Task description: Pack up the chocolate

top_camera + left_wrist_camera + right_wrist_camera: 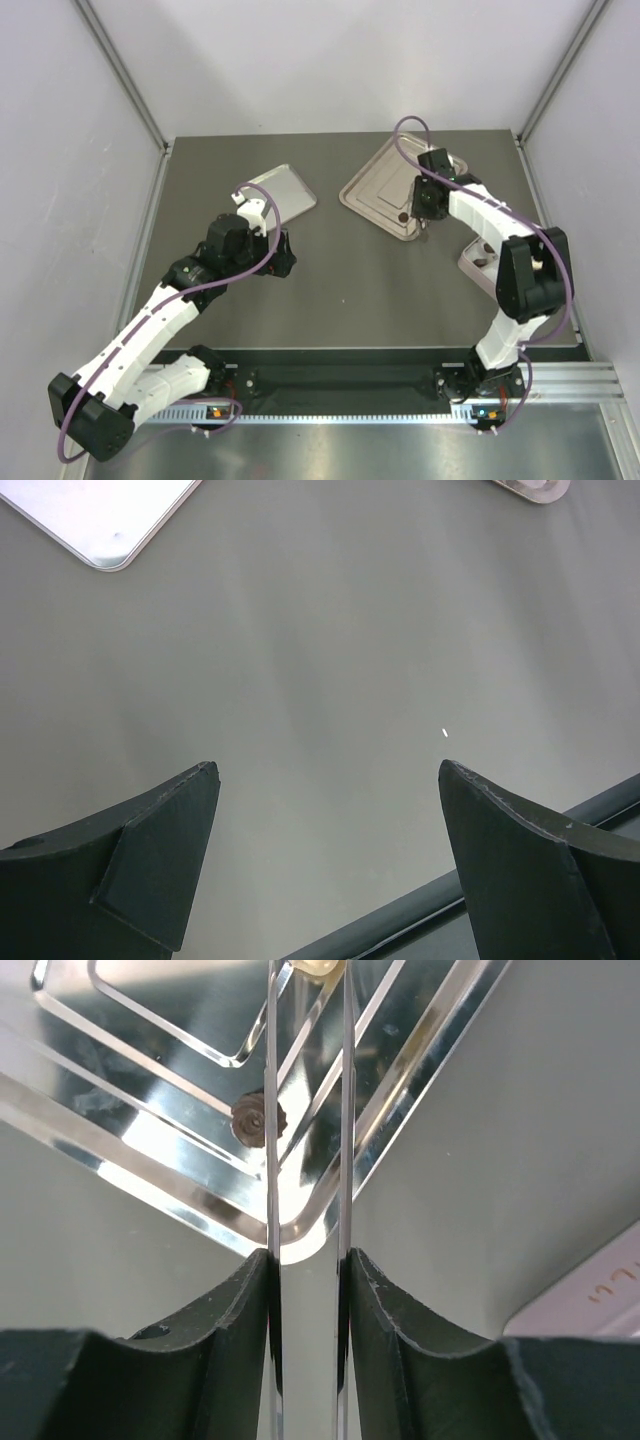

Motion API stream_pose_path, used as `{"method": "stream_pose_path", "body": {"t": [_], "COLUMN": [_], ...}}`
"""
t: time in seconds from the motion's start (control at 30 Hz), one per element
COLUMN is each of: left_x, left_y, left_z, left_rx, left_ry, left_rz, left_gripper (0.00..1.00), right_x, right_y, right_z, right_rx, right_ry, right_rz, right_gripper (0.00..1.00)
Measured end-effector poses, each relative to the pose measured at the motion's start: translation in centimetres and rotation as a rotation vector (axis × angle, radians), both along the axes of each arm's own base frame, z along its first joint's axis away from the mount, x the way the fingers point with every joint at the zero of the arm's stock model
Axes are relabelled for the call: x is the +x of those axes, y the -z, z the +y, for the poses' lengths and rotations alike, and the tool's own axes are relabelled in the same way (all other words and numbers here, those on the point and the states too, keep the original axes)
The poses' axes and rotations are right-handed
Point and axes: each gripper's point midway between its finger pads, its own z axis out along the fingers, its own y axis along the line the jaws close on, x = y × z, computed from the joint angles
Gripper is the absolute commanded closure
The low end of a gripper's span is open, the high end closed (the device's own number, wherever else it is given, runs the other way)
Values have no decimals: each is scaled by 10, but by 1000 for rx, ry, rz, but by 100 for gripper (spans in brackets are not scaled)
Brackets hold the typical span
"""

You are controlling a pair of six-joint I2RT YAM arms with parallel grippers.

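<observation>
My right gripper (307, 1255) is shut on a pair of metal tongs (306, 1110) whose two blades reach out over the big silver tray (150, 1020). A dark brown chocolate piece (254, 1120) lies on that tray just left of the blades. A cream piece (318, 967) shows between the blade tips at the top edge. In the top view the right gripper (427, 212) hangs over the tray's near corner, beside the dark piece (402, 214). My left gripper (328, 770) is open and empty over bare table; it also shows in the top view (272, 252).
A smaller silver tray (282, 192) lies at the back left, its corner in the left wrist view (100, 520). A pink box (478, 262) sits at the right, partly under the right arm. Its edge shows in the right wrist view (590, 1295). A rail (340, 352) runs along the near edge.
</observation>
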Motion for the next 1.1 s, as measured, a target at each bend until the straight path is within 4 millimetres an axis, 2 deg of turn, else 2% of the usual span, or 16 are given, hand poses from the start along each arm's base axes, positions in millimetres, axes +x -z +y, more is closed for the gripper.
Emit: {"method": "stream_pose_path", "body": {"t": [0.23,0.37,0.47,0.6,0.87,1.1], "left_x": [0,0,-1,-2,-7,-11], "left_y": [0,0,-1,-3,-10,-15], "left_z": [0,0,-1,-2,-6,-9], "left_rx": [0,-1,-4,-14,-42,-64], "left_ry": [0,1,4,13,41,64], "left_rz": [-1,-1,-1,-5,-16,-24], "left_gripper": [4,4,4,4,4,4], "right_x": [-15,-29,-47,-85,-161,-220], "right_y": [-42,-69,-83,-96,-103,-83], "right_z": [-2,-10,-21,-44,-86,-106], "right_rx": [29,46,51,44,24,10], "right_ry": [-7,2,19,63,164,249], "right_rz": [-57,-92,-100,-86,-43,36], "right_gripper": [69,69,69,69,69,69]}}
